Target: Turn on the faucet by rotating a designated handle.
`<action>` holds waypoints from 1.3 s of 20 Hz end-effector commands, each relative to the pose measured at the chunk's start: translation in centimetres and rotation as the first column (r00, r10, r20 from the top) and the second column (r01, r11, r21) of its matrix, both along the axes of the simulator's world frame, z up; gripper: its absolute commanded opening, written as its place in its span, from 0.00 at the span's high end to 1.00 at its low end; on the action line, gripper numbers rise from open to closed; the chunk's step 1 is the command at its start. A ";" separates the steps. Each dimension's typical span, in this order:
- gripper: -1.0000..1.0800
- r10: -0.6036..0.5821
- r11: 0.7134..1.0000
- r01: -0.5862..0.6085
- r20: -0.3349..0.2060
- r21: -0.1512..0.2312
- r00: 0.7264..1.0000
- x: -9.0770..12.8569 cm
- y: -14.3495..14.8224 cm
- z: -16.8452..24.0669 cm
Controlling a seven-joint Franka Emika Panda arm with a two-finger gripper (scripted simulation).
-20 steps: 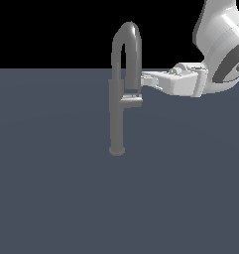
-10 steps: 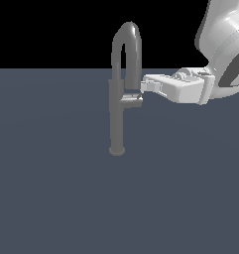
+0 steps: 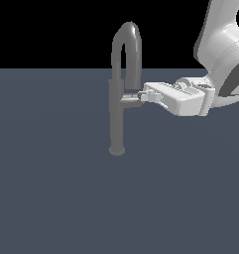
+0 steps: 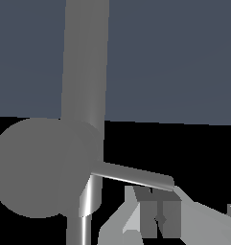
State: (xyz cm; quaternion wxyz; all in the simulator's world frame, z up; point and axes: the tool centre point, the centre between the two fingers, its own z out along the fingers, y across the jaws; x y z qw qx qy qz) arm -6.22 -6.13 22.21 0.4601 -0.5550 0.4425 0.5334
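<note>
Right now you're at the contact stage, judging by the frames: your tool sits at the tip of the handle, w/ the fingertips touching or just about touching the stub's free end in the exterior view. The handle has already swung down to about level; no water shows at the spout. So reckon the approach is done and the rotation is well under way.

Tool state: can't tell if it's wide or narrow. Wrist view shows a finger close up beside the handle, but not clearly either side of it.

Arm pose: the hand lies roughly level, reaching in from the exterior view's right, wrist and forearm rising up and away behind it.

Further off, the faucet stands upright on the counter, column vertical, gooseneck arching overhead, handle jutting sideways toward your tool about mid-column.
</note>
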 end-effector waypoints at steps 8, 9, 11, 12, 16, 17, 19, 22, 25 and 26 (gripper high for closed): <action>1.00 -0.001 1.000 0.001 -0.012 0.002 1.000 0.2 0.0 -3.2; 1.00 -0.002 1.000 0.002 -0.015 0.002 1.000 0.3 0.0 -3.8; 1.00 -0.004 1.000 0.004 -0.023 0.001 1.000 0.4 0.0 -4.8; 1.00 -0.004 1.000 0.004 -0.026 0.001 1.000 0.5 0.1 -5.3; 1.00 -0.007 1.000 0.007 -0.037 0.001 0.999 0.7 0.1 -6.9; 1.00 0.010 1.000 -0.010 0.015 0.010 1.000 1.4 0.2 -3.5; 1.00 0.007 1.000 -0.007 0.006 0.008 1.000 1.7 0.3 -4.3; 1.00 0.003 1.000 -0.003 -0.006 0.006 1.000 2.2 0.4 -5.5; 1.00 -0.001 1.000 0.001 -0.018 0.004 1.000 2.7 0.5 -6.7; 1.00 -0.002 1.000 0.002 -0.022 0.003 1.000 2.8 0.5 -7.1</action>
